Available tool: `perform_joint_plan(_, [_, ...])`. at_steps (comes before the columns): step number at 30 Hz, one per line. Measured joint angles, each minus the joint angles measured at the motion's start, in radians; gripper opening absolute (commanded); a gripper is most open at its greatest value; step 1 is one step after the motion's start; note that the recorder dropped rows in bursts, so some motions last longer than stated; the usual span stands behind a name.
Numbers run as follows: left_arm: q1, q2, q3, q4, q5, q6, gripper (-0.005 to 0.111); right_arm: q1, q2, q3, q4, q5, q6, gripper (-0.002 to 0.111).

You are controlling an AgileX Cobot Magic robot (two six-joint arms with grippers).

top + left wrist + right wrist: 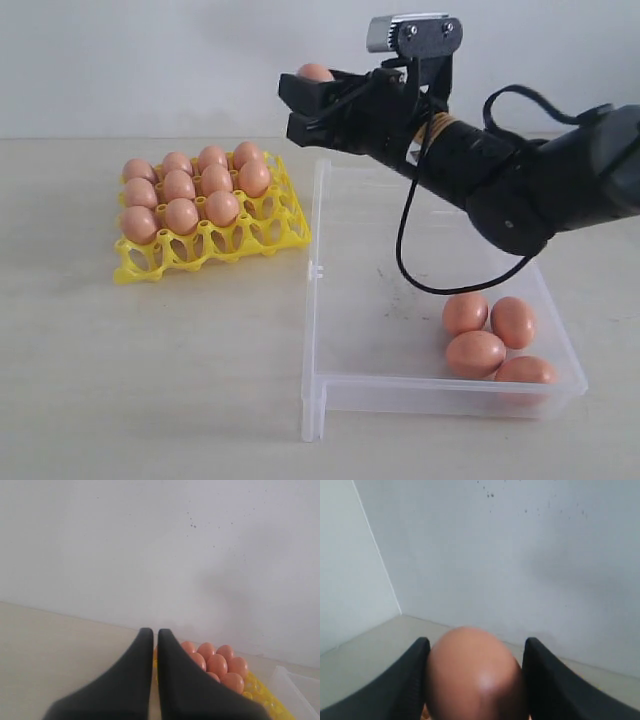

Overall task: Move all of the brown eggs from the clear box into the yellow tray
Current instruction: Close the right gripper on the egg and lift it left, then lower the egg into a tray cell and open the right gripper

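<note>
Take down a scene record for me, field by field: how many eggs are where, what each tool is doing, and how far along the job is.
held egg: one brown egg, clamped in the right tool, lifted off the table
right tool position: near the far, tray-side edge of the clear box
eggs in box: four, clustered in the near right corner
eggs in tray: eleven
yellow tray: front row empty, plus one cup behind it
left tool: shut, holding nothing
progress: five eggs not yet placed

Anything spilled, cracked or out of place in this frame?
Nothing stands out. Eleven brown eggs sit neatly in the yellow tray, four more lie clustered in a corner of the clear box, and the right gripper holds one. None looks cracked or loose on the table.
</note>
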Motion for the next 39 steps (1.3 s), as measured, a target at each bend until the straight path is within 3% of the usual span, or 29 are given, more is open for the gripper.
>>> perform_joint_plan(7, [0.000,0.000,0.000,0.000,0.000,0.000,0.004,0.000,0.225,-0.187,-0.214,-0.021,0.172,0.000])
perform_joint_plan(17, [0.000,0.000,0.000,0.000,0.000,0.000,0.004,0.000,0.386,-0.390,-0.295,0.125,0.324,0.000])
perform_joint_plan(39, [0.000,0.000,0.000,0.000,0.000,0.000,0.004,0.044,0.469,-0.533,-0.342,0.302,0.378,0.000])
